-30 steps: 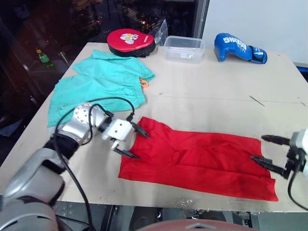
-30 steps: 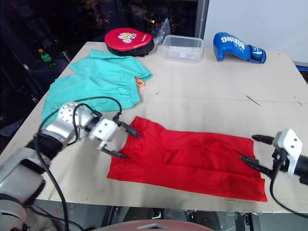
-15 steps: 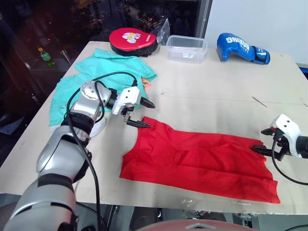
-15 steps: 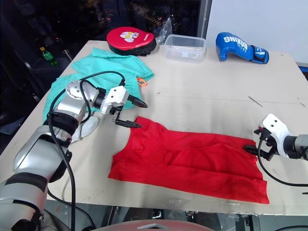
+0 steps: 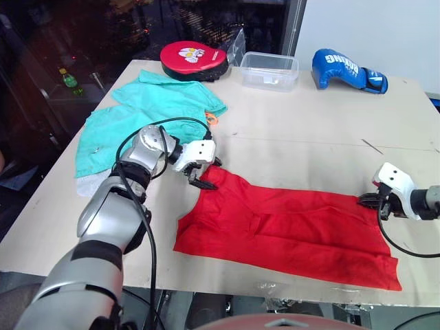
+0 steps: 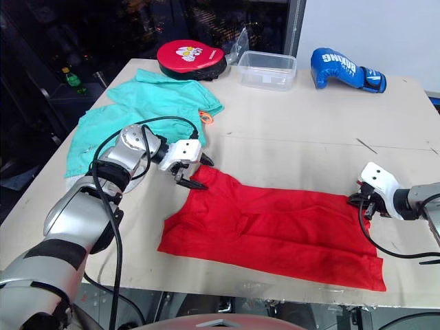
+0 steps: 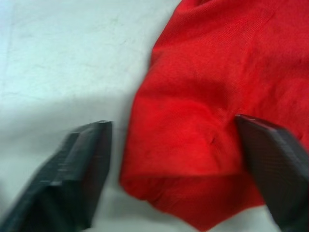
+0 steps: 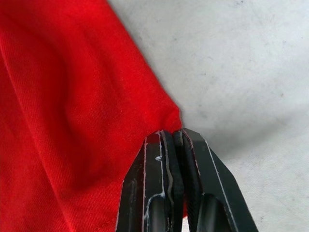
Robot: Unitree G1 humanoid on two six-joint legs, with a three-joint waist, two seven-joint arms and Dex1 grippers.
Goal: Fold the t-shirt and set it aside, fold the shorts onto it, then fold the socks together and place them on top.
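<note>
Red t-shirt [image 5: 289, 223] lies flat; right gripper [image 8: 176, 137] is pinched tight on its far corner, left gripper [image 7: 169, 145] spread wide astride the opposite corner, likely for folding.

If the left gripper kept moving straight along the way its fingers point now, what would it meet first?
Most likely the t-shirt: the open left gripper already straddles its corner, so going on would run into red fabric lying on the table.

White lettering runs along the blue padded boxing glove [image 5: 348, 69] at the table's far right; it looks like "BOXING", though not clearly legible.
</note>
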